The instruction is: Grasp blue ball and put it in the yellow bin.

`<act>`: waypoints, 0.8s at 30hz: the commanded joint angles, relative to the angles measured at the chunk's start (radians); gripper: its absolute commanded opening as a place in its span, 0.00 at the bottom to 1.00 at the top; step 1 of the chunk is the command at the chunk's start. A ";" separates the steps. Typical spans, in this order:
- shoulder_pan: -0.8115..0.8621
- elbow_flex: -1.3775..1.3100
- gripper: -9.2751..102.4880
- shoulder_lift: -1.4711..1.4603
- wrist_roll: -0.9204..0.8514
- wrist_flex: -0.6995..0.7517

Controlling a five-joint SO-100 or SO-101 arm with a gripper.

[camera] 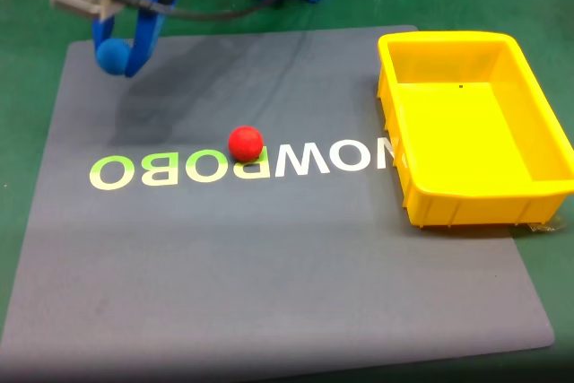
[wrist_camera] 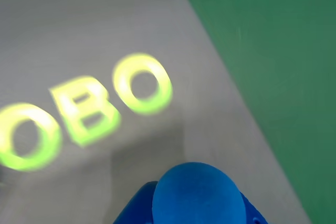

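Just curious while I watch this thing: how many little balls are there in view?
2. The blue ball is held in the gripper, lifted above the far left corner of the grey mat. The red ball lies on the mat's lettering. None shows inside the yellow bin.

We see the matte blue ball [camera: 111,55] held aloft at the mat's far left corner, well apart from the open, upright yellow bin [camera: 539,100].

From the fixed view I see my gripper [camera: 121,58] raised over the grey mat's [camera: 269,284] upper left corner, closed around the blue ball [camera: 111,56]. The red ball [camera: 245,143] rests mid-mat on the lettering; the yellow bin [camera: 475,123] sits at right.
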 commanded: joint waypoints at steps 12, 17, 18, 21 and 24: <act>-0.545 -0.201 0.08 0.098 0.044 -0.012; -0.709 -0.273 0.09 0.015 0.060 -0.020; -0.736 -0.288 0.09 -0.002 0.061 -0.020; -0.808 -0.339 0.09 -0.058 0.066 -0.015; -0.864 -0.391 0.09 -0.114 0.071 -0.012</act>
